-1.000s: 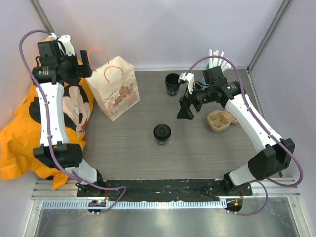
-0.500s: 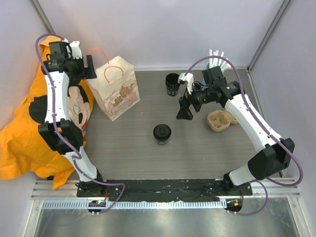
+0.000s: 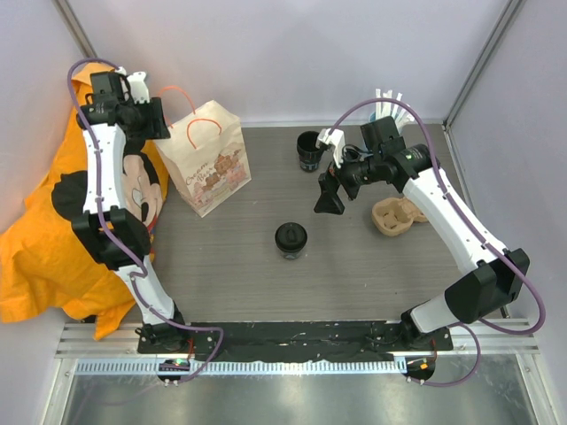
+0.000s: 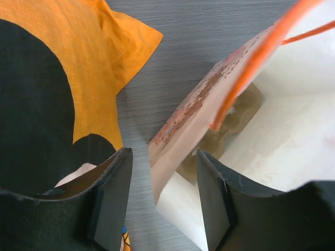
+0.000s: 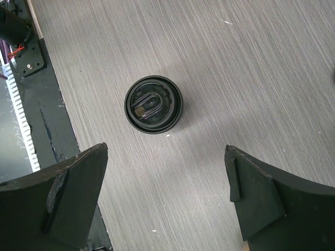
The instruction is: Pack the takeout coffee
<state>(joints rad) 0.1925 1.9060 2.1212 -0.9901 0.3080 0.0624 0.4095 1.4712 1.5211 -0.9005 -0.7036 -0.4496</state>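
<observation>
1. Currently nothing is packed: the takeout coffee stands untouched on the table, ahead of my right gripper's wide-spread jaws.
2. My left gripper's jaws sit part-spread astride the paper bag rim, not pinching.
3. I judge that grasping and bagging remain.

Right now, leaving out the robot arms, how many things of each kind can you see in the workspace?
Black takeout cups: 2, mid-table and far side
Paper bag: 1
Pulp cup trays: 2
Bunch of white straws: 1
Orange cloth: 1
Total: 7
</observation>
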